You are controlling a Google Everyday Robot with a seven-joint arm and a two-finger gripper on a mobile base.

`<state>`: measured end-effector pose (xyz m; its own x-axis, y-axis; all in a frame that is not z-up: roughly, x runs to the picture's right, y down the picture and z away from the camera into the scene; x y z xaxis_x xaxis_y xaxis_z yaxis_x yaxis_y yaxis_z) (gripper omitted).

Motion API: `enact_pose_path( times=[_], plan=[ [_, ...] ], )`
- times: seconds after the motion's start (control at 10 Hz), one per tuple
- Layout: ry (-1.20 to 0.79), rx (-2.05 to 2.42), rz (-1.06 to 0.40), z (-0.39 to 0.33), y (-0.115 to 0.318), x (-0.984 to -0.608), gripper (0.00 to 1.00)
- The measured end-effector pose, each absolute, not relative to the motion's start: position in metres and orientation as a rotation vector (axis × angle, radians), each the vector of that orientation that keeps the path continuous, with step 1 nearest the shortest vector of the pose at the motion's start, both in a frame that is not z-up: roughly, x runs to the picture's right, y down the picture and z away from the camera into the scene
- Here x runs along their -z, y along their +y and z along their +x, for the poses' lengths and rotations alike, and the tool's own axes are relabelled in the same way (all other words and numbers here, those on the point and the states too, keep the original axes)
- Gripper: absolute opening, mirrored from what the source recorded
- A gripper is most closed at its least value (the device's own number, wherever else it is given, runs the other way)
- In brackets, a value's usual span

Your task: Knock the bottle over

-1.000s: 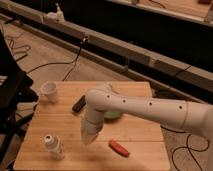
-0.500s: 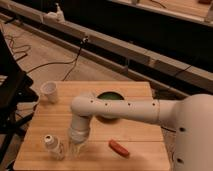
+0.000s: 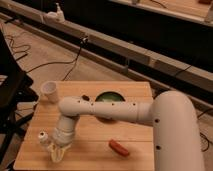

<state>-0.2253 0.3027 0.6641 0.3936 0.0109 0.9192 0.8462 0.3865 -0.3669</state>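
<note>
- Your hand (image 3: 58, 151) is low over the front left corner of the worktop (image 3: 95, 142), fingers pointing down toward the wood. They are closed together.
- The bottle (image 3: 45, 138) stands just left of the hand, at the worktop's front left, touching it or nearly so. It looks tipped a little away from the arm, though you cannot be sure it has left its base.
- The arm reaches across from the right with the wrist bent down, which puts the hand level with the bottle's body: a good height for a sideways shove.
- Half a second ago the hand sat slightly farther right and the bottle looked upright; since then the hand has moved up to it.
- The white cup (image 3: 49, 91), green bowl (image 3: 109, 98) and red sausage-shaped item (image 3: 118, 147) are where they were.
</note>
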Motion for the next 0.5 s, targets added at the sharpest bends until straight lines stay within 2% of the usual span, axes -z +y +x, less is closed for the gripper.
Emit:
enact_pose_path(
  times=[0.5],
  plan=[
    [-0.997, 0.489, -0.834, -0.235, 0.226, -0.718, 0.0]
  ],
)
